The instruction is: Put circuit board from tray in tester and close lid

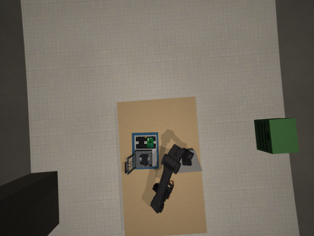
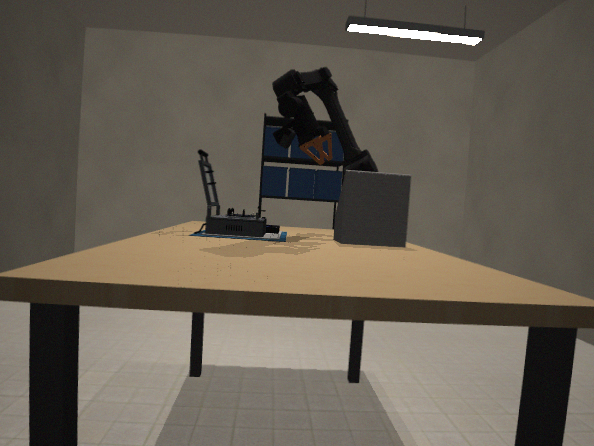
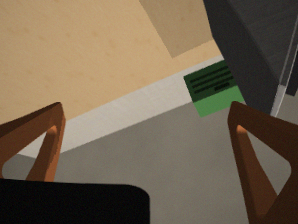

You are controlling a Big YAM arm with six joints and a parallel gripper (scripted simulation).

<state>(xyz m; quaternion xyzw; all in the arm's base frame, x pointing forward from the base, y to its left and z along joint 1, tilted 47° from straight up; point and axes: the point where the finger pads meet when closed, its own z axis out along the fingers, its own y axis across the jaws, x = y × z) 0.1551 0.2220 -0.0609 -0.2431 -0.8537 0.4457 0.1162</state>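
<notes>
The green circuit board (image 1: 150, 142) lies in the right pocket of the black tray (image 1: 137, 138) in the top view; its connector end is too small to tell. The left pocket is empty. The grey tester (image 1: 137, 159) (image 2: 235, 226) is just below the tray in that view. Its lid (image 1: 129, 164) (image 2: 210, 182) stands open, nearly upright, on the left side. The plate inside holds no board; pins and hook are too small to make out clearly. My gripper (image 1: 171, 189) (image 2: 324, 159) (image 3: 146, 111) is open and empty, high above the table, away from tray and tester.
Tray and tester stand on a blue-edged mat (image 1: 157, 156). The arm's grey pedestal (image 1: 196, 164) (image 2: 372, 207) is right of them. A green cabinet (image 1: 284, 136) (image 3: 215, 104) stands on the floor beyond the table (image 1: 158, 114) (image 2: 300, 270). Blue bins on a rack show behind the arm.
</notes>
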